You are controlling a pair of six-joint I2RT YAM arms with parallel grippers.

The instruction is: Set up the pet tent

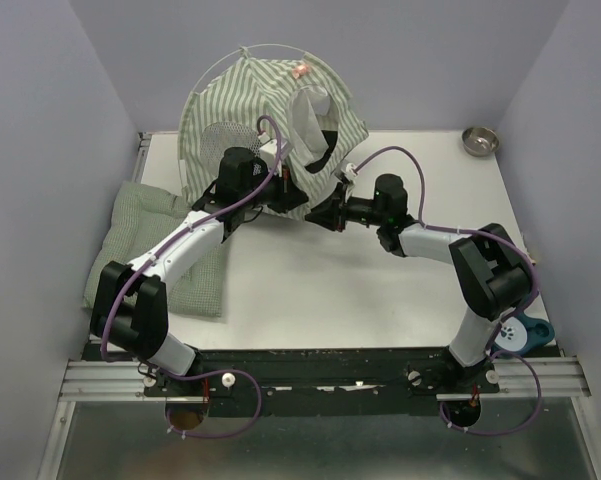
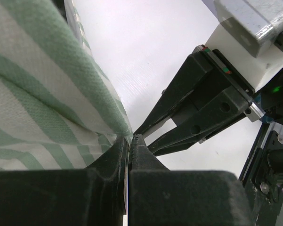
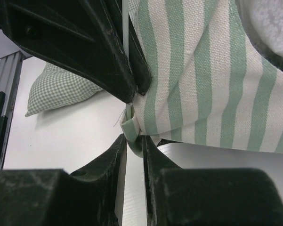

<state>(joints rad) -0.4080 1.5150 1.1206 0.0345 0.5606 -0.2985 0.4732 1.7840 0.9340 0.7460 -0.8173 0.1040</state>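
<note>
The green checked quilted cushion [image 1: 160, 235] lies flat at the left. The left gripper [image 2: 129, 141] is clamped tight on a thin whitish pole [image 3: 125, 23]. The striped woven pet tent [image 1: 270, 120] already stands domed at the far middle of the table [image 1: 380, 290], though one corner looks unfinished. There the right gripper [image 3: 134, 141], nearly closed, has its fingertips around the fabric loop [image 3: 130, 128].

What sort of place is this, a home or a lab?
Likely a robot test booth: two arms bolted to a rail, plain walls boxing in a white table, and a tent, cushion and bowl as props.
</note>
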